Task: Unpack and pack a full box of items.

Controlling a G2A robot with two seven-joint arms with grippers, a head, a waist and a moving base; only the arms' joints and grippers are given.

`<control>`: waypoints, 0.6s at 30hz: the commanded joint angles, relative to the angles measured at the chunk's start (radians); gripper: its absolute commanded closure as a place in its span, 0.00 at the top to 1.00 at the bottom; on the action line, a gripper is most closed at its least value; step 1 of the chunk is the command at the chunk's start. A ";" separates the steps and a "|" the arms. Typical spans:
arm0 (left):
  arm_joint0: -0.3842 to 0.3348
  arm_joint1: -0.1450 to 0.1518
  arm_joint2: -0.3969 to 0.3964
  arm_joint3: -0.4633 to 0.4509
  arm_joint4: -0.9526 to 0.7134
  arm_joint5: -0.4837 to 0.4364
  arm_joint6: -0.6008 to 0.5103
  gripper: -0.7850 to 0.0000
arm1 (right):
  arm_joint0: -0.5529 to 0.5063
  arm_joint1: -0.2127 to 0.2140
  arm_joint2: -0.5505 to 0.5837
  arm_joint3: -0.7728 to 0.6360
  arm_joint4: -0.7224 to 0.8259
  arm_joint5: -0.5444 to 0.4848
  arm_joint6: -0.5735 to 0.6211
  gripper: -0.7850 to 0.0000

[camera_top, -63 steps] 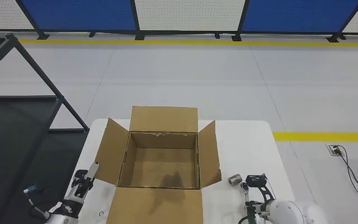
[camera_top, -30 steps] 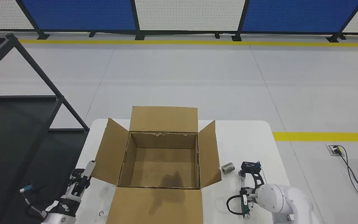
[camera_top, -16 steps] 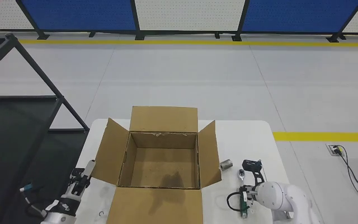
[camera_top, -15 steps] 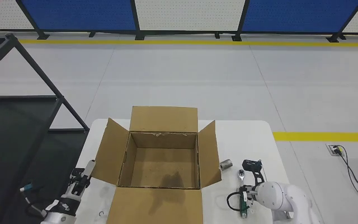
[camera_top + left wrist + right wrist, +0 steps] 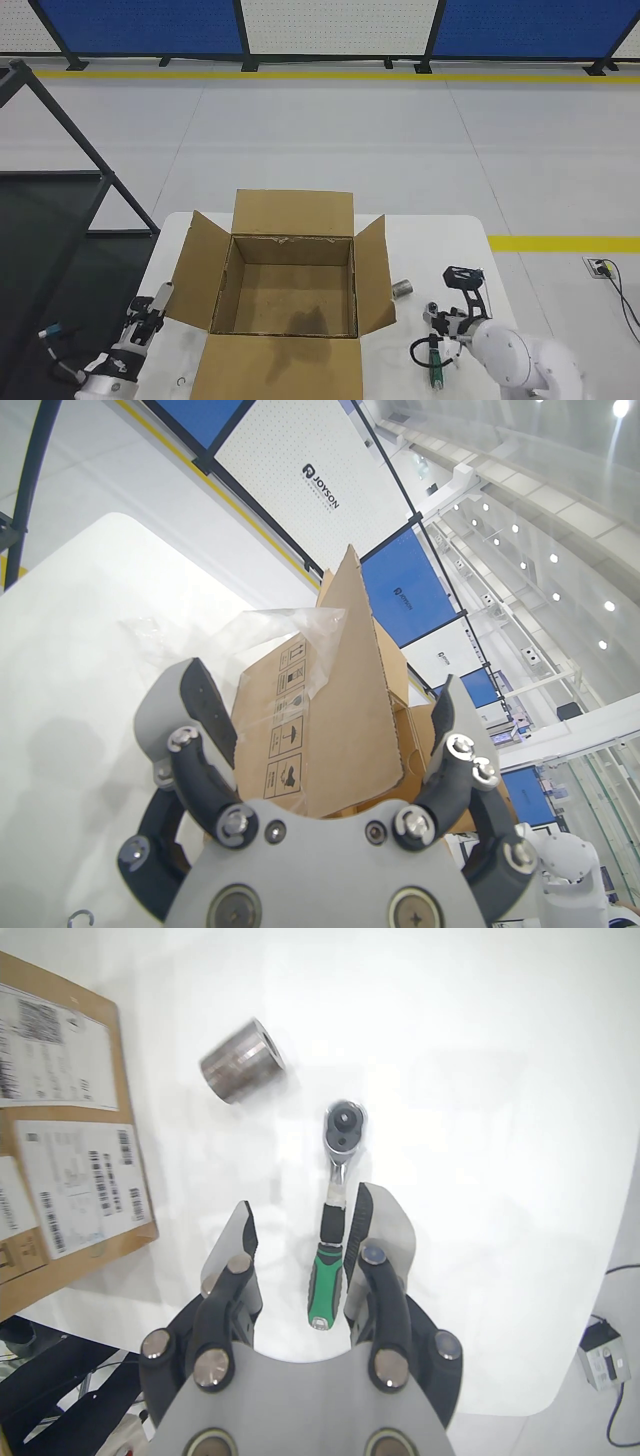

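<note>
An open cardboard box [image 5: 287,285] stands mid-table, its inside bare. To its right lies a metal socket [image 5: 403,289] [image 5: 243,1061], close to the box's right flap. A ratchet wrench [image 5: 432,345] [image 5: 334,1208] with a green and black handle lies flat on the table, head pointing away. My right gripper [image 5: 305,1205] is open just above the handle, which sits between the fingers near one pad. My left gripper [image 5: 325,695] [image 5: 158,303] is open and holds nothing, at the table's left edge beside the box's left flap [image 5: 350,700].
A crumpled clear plastic bag [image 5: 280,625] lies against the box's left side. A small metal clip ring [image 5: 80,917] rests on the table near my left gripper. The table's right edge [image 5: 590,1278] is close to my right arm [image 5: 505,358].
The socket has rolled left and farther away, up to the box's right flap. My right arm first moved toward the box, then shifted back right. The left arm barely moved.
</note>
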 commanded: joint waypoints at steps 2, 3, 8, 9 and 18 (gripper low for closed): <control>-0.001 0.000 -0.001 -0.004 0.001 0.002 0.002 1.00 | -0.005 0.001 0.000 -0.081 0.015 -0.024 -0.030 1.00; -0.001 0.000 -0.002 -0.006 0.000 0.002 0.003 1.00 | -0.008 0.001 -0.002 -0.110 0.019 -0.031 -0.045 1.00; 0.005 0.000 -0.006 -0.012 0.003 0.004 0.013 1.00 | -0.026 -0.001 -0.005 -0.220 0.104 -0.082 -0.160 1.00; 0.007 0.000 -0.007 -0.014 0.003 0.006 0.019 1.00 | -0.043 -0.001 -0.002 -0.245 0.122 -0.094 -0.197 1.00; 0.022 -0.001 -0.007 -0.020 0.013 0.015 0.035 1.00 | -0.048 0.005 -0.012 -0.288 0.275 -0.235 -0.223 1.00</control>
